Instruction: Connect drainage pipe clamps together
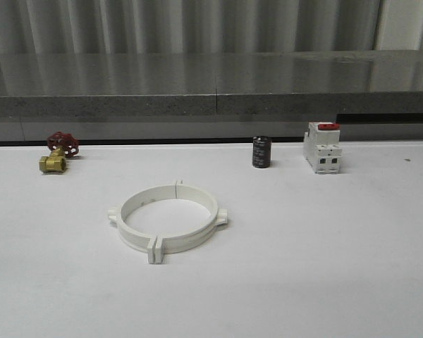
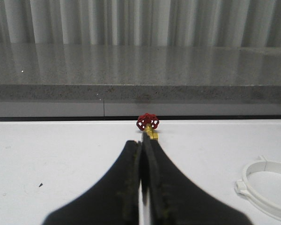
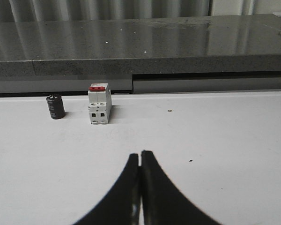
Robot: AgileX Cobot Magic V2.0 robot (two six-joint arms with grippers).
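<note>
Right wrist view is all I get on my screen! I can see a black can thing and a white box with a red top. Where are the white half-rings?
Observer: The drainage pipe clamps lie mid-table, already meeting as one ring, left of the black cylinder.
Operator: Is anything else over there?
Observer: Yes, a brass valve with a red handwheel stands at the far left, near the table's back edge.
Operator: What's the other pincer doing?
Observer: The left pincer is shut on nothing, pointing toward that valve; the ring sits off to its side, untouched.
</note>
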